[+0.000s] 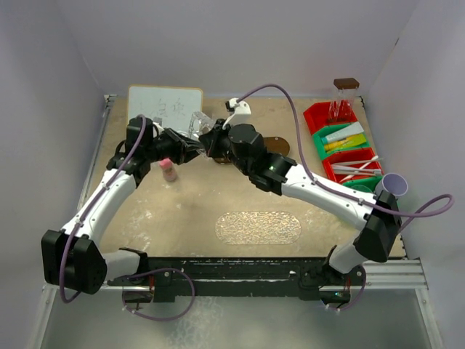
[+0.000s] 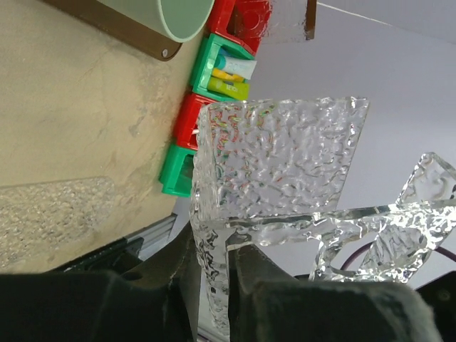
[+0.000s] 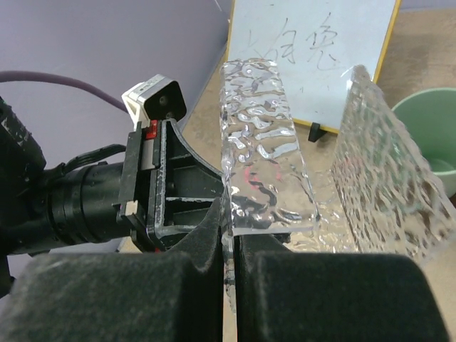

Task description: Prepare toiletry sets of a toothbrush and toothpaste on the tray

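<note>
Both grippers hold one clear textured acrylic holder (image 1: 197, 125) in the air at the back left of the table. My left gripper (image 1: 190, 145) is shut on one of its walls (image 2: 214, 249). My right gripper (image 1: 211, 139) is shut on another wall (image 3: 229, 246). The oval clear textured tray (image 1: 258, 227) lies bare near the front; its end shows in the left wrist view (image 2: 50, 214). Slim pale toothbrushes (image 1: 356, 169) lie in a red bin at the right. Coloured toothpaste tubes (image 1: 341, 138) lie in a green bin. A green cup (image 3: 427, 128) stands beside the holder. A purple cup (image 1: 392, 185) stands by the bins.
A pink-capped little bottle (image 1: 168, 169) stands under the left arm. A whiteboard (image 1: 163, 105) leans at the back left. A brown board (image 1: 280, 144) lies behind the right wrist. A brown-lidded clear container (image 1: 345, 94) stands at the back right. The red and green bins (image 1: 323, 116) line the right edge.
</note>
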Robot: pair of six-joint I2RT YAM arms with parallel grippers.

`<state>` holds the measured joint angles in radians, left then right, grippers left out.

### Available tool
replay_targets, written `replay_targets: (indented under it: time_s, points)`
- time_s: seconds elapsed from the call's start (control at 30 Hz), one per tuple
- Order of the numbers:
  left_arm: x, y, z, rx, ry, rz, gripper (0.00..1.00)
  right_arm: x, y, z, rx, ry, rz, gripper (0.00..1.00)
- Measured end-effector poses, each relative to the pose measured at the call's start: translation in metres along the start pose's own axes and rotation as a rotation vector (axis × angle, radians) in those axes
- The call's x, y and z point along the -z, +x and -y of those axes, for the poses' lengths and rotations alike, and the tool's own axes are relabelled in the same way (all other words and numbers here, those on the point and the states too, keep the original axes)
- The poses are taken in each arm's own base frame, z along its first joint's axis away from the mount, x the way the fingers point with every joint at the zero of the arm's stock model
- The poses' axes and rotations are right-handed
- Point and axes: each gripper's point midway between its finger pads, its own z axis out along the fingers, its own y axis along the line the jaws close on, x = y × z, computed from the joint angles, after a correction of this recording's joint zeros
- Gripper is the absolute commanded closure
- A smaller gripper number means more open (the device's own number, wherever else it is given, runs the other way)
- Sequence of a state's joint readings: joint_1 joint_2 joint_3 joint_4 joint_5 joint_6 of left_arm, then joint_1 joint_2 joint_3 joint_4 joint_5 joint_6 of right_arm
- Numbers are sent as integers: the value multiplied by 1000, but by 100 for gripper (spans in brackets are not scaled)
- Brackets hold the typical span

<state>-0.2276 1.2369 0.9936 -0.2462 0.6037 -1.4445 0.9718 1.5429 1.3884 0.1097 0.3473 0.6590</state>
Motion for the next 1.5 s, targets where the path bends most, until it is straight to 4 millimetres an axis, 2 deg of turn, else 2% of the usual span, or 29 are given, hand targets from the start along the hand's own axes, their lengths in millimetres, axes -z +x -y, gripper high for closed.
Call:
replay_targets:
  time_s: [0.07, 0.2, 0.23, 0.3, 0.47, 0.53, 0.57, 0.6, 0.67, 0.77, 0.87, 0.97, 1.1, 1.23, 1.37, 1.5]
  points:
    - [-1, -4, 1, 24, -7, 11, 97, -2, 1, -1, 17, 1, -6, 92]
    - [-3, -10, -1, 5, -58, 33, 97, 0, 7, -1, 40, 12, -54, 52]
    - [-3, -12, -2, -16, -89, 44, 97, 2, 9, -1, 42, 14, -78, 45]
    - [-1, -16, -4, -62, -150, 64, 97, 10, 13, 0, 52, 22, -125, 37]
    - [10, -29, -21, -188, -295, 127, 97, 54, 26, 21, 98, 68, -279, 34]
    - [16, -36, -36, -260, -379, 145, 97, 80, 29, 31, 121, 69, -338, 33]
    - [20, -41, -45, -318, -436, 153, 97, 98, 29, 39, 133, 68, -371, 30]
    - [21, -43, -49, -341, -457, 154, 97, 112, 27, 46, 143, 67, -390, 26]
    - [28, -51, -62, -468, -543, 156, 97, 136, 17, 60, 149, 61, -410, 23]
    - [35, -50, -72, -691, -632, 137, 97, 155, -13, 87, 137, 90, -392, 25]
    - [30, -30, -70, -932, -652, 71, 97, 151, -32, 97, 125, 95, -406, 30]
    - [25, -6, -67, -1125, -629, -13, 97, 134, -35, 84, 117, 15, -469, 32]
    - [23, 14, -64, -1358, -614, -88, 97, 111, -6, 78, 22, -123, -641, 41]
    - [20, 27, -64, -1505, -598, -147, 97, 94, 18, 71, -115, -238, -761, 43]
    - [19, 33, -63, -1577, -584, -178, 97, 83, 31, 62, -203, -319, -816, 54]
    - [17, 33, -62, -1589, -578, -175, 97, 75, 40, 54, -275, -400, -821, 56]
